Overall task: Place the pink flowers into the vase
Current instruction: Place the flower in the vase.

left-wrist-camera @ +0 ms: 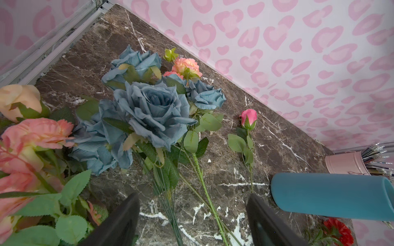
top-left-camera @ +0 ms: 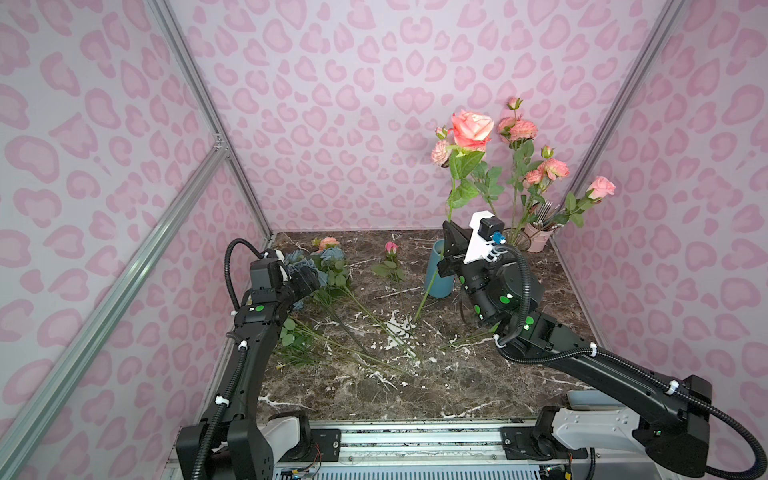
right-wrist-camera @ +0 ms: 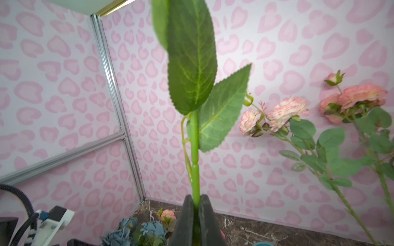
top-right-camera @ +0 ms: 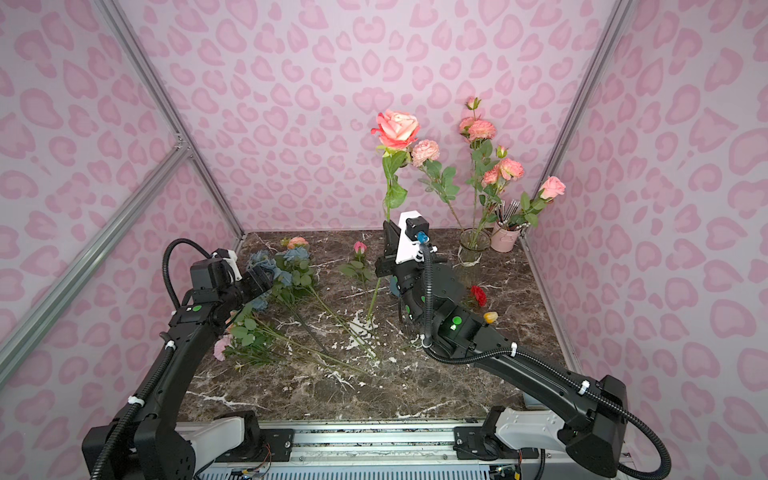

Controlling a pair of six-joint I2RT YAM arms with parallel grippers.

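Both top views: right gripper [top-left-camera: 451, 232] pinches large pink rose [top-left-camera: 471, 129] mid-stem, bloom upright above jaws, likely for lowering into glass vase [top-right-camera: 473, 245] beyond jaws.
Left wrist: left gripper [left-wrist-camera: 191, 198] spread wide, empty, over stems of blue roses [left-wrist-camera: 153, 110].
Right wrist: jaws closed on green stem [right-wrist-camera: 195, 149].

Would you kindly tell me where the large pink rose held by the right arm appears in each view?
Both top views: large pink rose stands high before the back wall.
Left wrist: not in view.
Right wrist: only its stem and leaves, clamped in the right tool; bloom out of frame.
Shared landmark: blue rose bunch.
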